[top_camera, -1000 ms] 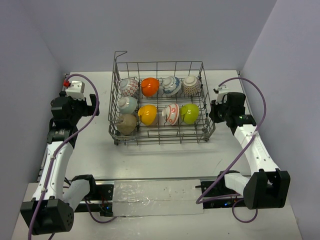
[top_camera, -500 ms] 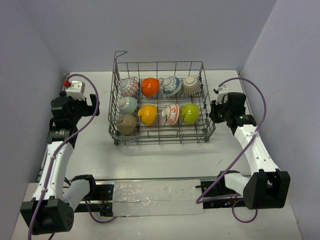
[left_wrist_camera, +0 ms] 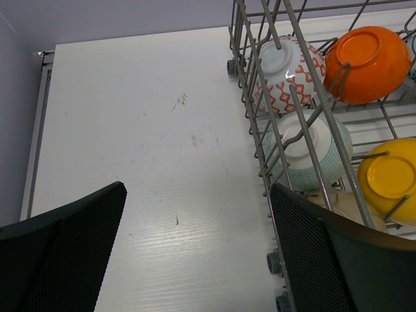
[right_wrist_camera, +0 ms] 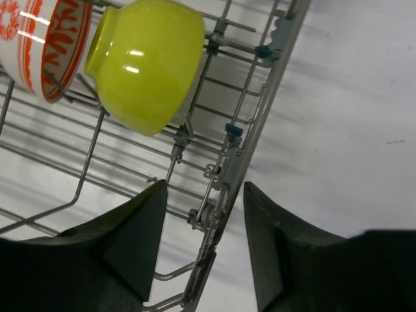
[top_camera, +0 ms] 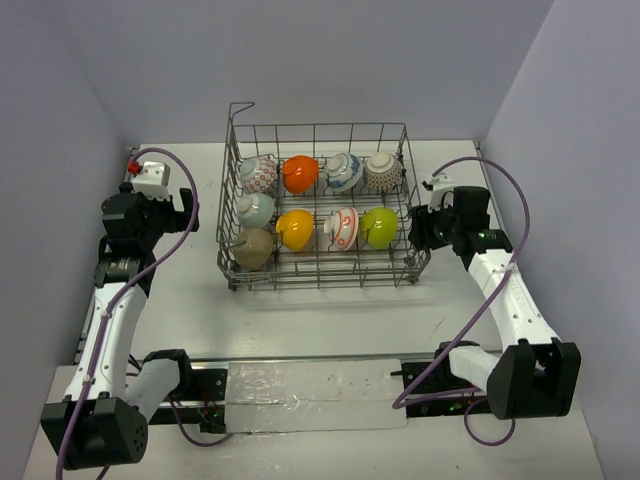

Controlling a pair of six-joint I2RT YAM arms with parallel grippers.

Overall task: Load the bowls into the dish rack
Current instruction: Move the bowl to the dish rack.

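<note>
The grey wire dish rack (top_camera: pixel 320 128) stands mid-table with several bowls upended among its tines: orange (top_camera: pixel 300 173), yellow (top_camera: pixel 295 228), lime green (top_camera: pixel 379 227), pale teal (top_camera: pixel 255 209), red-and-white patterned (top_camera: pixel 342 227) and others. My right gripper (top_camera: pixel 414 228) is open and straddles the rack's right wall. In the right wrist view the rim wire (right_wrist_camera: pixel 259 127) runs between the spread fingers of that gripper (right_wrist_camera: pixel 203 218), with the lime green bowl (right_wrist_camera: pixel 146 62) just inside. My left gripper (left_wrist_camera: pixel 195 250) hangs open and empty over bare table beside the rack's left wall (left_wrist_camera: pixel 259 130).
Purple walls close in the table on the left, back and right. A raised wire loop (top_camera: pixel 241 106) stands at the rack's far left corner. Small caster wheels (left_wrist_camera: pixel 275 262) show under the rack's left side. Both arms' bases sit on the rail (top_camera: pixel 310 385) at the near edge.
My right gripper's fingers have spread apart and the hand has shifted slightly left toward the rack. The left arm, rack and bowls have not moved.
</note>
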